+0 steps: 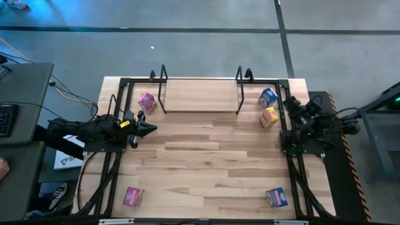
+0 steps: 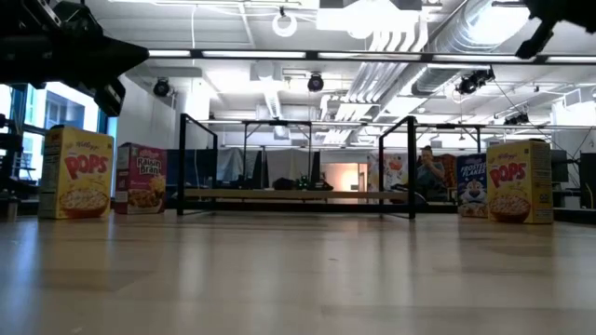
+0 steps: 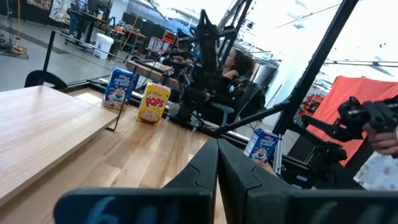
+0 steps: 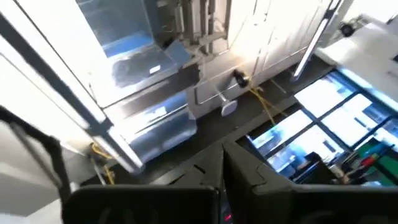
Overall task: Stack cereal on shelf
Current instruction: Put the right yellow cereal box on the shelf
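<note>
The shelf [image 1: 200, 95] stands at the table's far edge, a pale board between two black loop frames. On the table stand a pink box [image 1: 147, 102] left of the shelf, and a blue box [image 1: 268, 96] and a yellow box [image 1: 269, 117] right of it. A pink box [image 1: 133, 196] and a blue box [image 1: 277, 197] stand near the near edge. The low view shows another yellow box [image 2: 74, 172] at its left. My left gripper [image 1: 152, 128] is shut and empty, level, pointing toward the table's right. My right gripper [image 1: 289, 102] is shut and empty, raised at the right edge.
Black rail frames [image 1: 119, 156] run along the left and right sides of the table. The middle of the wood table [image 1: 206, 162] is bare. The left wrist view shows the right arm [image 3: 205, 62] beyond the far boxes. A person [image 2: 430, 172] sits in the room behind.
</note>
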